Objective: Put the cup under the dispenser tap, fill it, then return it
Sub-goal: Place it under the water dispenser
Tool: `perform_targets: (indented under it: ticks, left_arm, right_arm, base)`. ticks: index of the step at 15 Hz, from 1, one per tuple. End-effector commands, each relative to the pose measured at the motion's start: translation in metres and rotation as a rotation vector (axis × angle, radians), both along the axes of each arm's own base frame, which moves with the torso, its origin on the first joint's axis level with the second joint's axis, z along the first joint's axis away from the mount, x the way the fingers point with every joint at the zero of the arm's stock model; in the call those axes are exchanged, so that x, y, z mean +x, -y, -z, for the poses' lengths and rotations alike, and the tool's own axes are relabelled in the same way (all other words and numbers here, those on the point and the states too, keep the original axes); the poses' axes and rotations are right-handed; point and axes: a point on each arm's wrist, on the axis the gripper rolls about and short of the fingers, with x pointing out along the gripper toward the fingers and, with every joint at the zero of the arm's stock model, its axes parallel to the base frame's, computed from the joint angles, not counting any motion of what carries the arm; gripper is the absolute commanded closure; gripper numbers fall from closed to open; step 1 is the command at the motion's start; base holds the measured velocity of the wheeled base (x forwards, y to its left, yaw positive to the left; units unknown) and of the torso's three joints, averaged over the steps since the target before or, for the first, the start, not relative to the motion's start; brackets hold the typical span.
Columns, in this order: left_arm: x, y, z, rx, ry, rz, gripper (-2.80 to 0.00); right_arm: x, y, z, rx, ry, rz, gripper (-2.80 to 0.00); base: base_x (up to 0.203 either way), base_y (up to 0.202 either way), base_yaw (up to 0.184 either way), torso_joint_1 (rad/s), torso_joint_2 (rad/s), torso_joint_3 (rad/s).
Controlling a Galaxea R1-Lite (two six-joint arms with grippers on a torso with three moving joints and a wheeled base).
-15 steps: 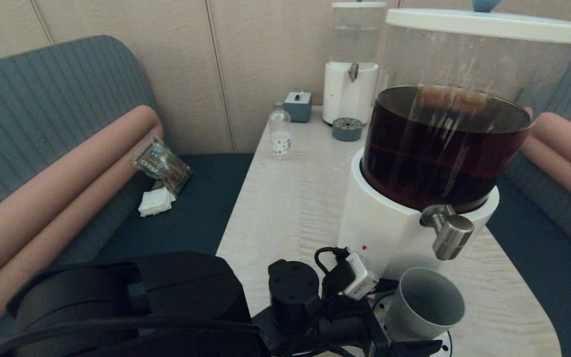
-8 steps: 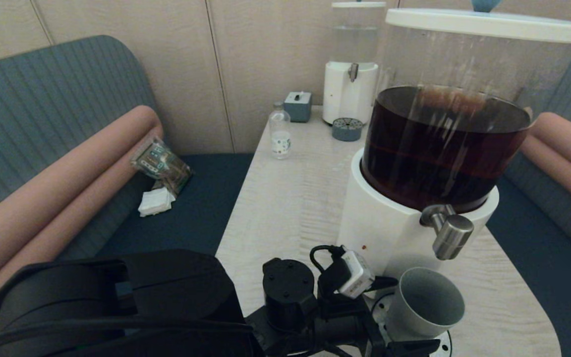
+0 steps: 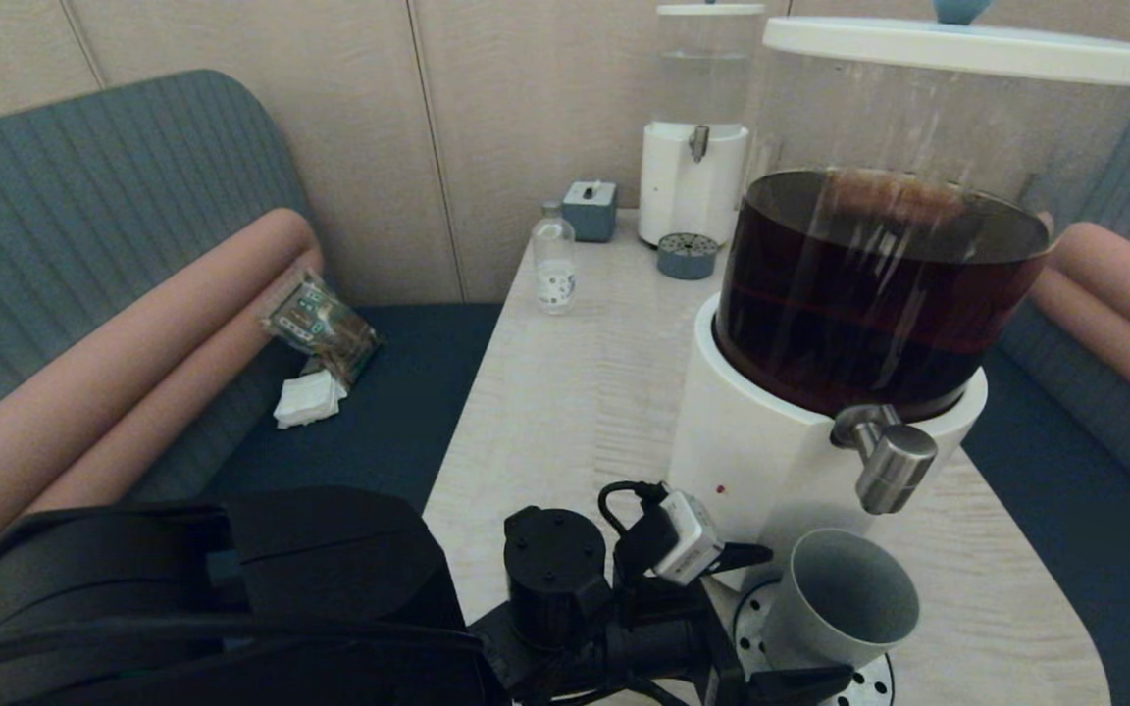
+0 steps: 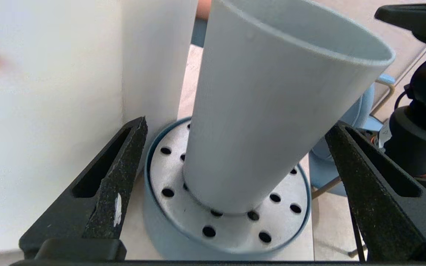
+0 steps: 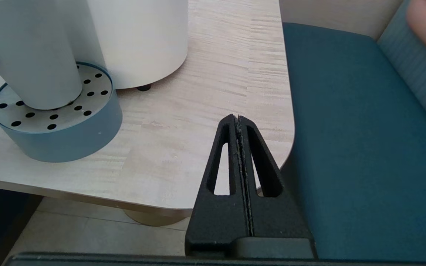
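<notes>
Two fingers [image 4: 109, 192] of the left gripper [image 4: 231, 181] stand spread wide on either side of the cup [image 4: 264, 111], with clear gaps on both sides; the cup is released, not grasped. Cup [image 3: 849, 603] stands upright on the perforated drip tray [image 3: 864, 681], directly beneath the dispenser tap [image 3: 891, 469] of the big dispenser [image 3: 800, 461], which holds dark brown liquid. No liquid is visible inside the cup from the head view. Drip tray [image 4: 183, 162] sits against the dispenser's white base; in the right wrist view the same tray [image 5: 68, 136] rests on the table [image 5: 183, 140] just in front of that base.

Compared with a second ago, the left arm and its wrist camera housing have drawn back slightly from the dispenser, towards the robot, so that more of the tray's perforated top now shows beside the cup. Cup, tray and tap have not shifted in that interval.

Right gripper [image 5: 239, 120] is parked off the near table corner, on the far side of the dispenser from the left arm, fingers pressed together and holding nothing.

Beyond the dispenser, at the far end of the table, stand a clear bottle [image 3: 554, 263], a smaller dispenser [image 3: 693, 186] and a small grey box [image 3: 590, 209]
</notes>
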Motion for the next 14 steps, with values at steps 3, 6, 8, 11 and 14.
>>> perform_targets:
  ticks: [3, 6, 8, 11, 14]
  left_arm:
    - [-0.001, -0.006, -0.004, -0.003, 0.005, -0.007, -2.80]
    - [-0.004, -0.011, -0.006, 0.006, 0.000, -0.007, -2.80]
    - [-0.008, -0.015, -0.010, 0.004, 0.001, -0.004, -2.80]
    - [-0.015, -0.023, -0.013, 0.016, -0.010, -0.001, -2.80]
    - [-0.027, -0.036, -0.014, 0.043, -0.032, 0.000, -2.80]
  right_arm:
    - [0.000, 0.000, 0.003, -0.001, -0.006, -0.001, 0.00]
    - [0.000, 0.000, 0.003, -0.001, -0.006, 0.000, 0.00]
    - [0.000, 0.000, 0.003, -0.001, -0.006, 0.000, 0.00]
    - [0.000, 0.000, 0.003, -0.001, -0.006, -0.001, 0.00]
    - [0.000, 0.000, 0.003, -0.001, -0.006, 0.000, 0.00]
  base:
    - [0.000, 0.000, 0.000, 0.000, 0.00, 0.000]
    - [0.000, 0.000, 0.000, 0.000, 0.00, 0.000]
    - [0.000, 0.000, 0.000, 0.000, 0.00, 0.000]
    - [0.000, 0.000, 0.000, 0.000, 0.00, 0.000]
    - [0.000, 0.000, 0.000, 0.000, 0.00, 0.000]
